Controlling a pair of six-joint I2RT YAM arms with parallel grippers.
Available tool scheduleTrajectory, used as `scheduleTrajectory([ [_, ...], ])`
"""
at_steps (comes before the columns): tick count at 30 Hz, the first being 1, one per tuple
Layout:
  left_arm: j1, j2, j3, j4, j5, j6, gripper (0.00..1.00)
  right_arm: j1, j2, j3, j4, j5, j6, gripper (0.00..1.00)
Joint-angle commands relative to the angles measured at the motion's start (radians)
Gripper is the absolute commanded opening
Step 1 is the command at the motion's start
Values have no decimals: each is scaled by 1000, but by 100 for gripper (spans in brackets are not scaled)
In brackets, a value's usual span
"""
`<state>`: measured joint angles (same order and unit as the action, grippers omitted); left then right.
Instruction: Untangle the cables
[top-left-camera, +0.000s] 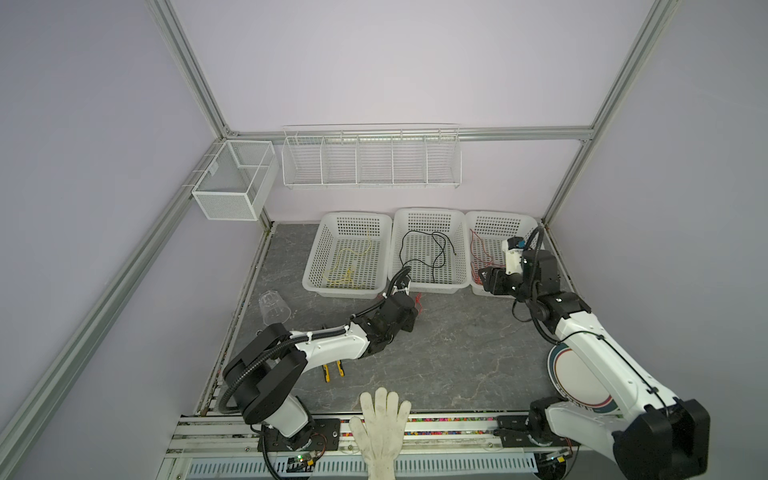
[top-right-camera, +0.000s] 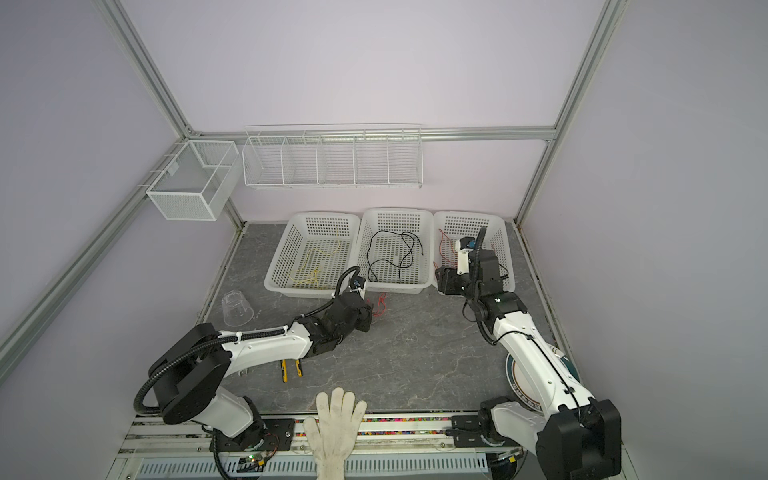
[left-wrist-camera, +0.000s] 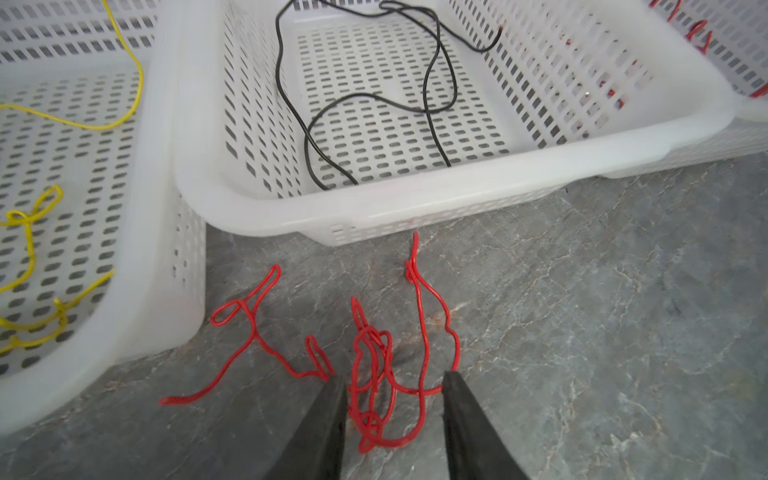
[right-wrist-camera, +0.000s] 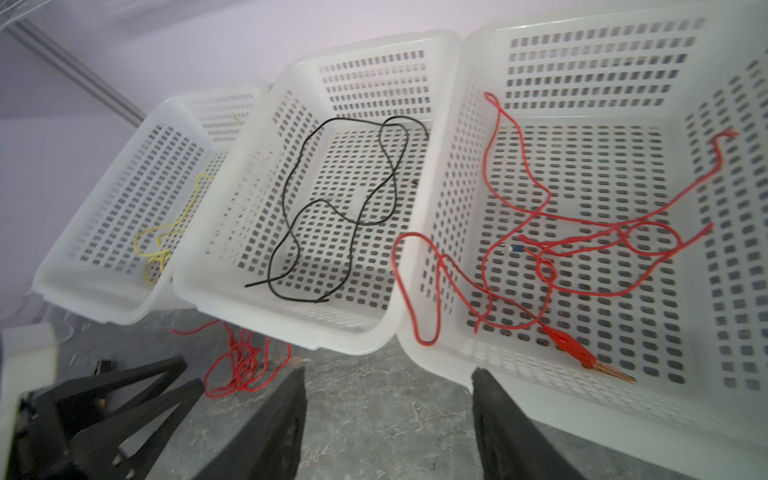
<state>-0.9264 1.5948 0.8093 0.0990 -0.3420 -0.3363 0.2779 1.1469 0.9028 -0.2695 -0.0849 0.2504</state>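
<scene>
On the tabletop, just in front of the middle basket, a tangled red cable lies beyond the parted fingers of the left claw, neither straddled nor pinched. The right claw, wide open and empty, hovers at the front rim of the right basket, which contains a second red cable. The black cable lies in the middle basket, the yellow cable in the left basket.

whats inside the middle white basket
A single black cable, loosely looped on the perforated floor of the middle basket. In the left wrist view the near rim hides its lowest loops.
</scene>
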Motion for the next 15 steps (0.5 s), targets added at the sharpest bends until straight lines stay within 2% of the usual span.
scheduleTrajectory([
  [1, 3, 28, 50, -76, 17, -47, 36, 45, -6, -17, 7, -46, -59, 65],
  [4, 3, 23, 45, -77, 22, -58, 35, 104, 18, -17, 33, -68, -94, 66],
  [9, 3, -69, -50, 41, 29, -58, 35, 213, 112, -1, 41, -47, -138, 66],
  [15, 3, -201, -178, 143, -33, -32, 35, 334, 231, 47, 61, -3, -175, 66],
])
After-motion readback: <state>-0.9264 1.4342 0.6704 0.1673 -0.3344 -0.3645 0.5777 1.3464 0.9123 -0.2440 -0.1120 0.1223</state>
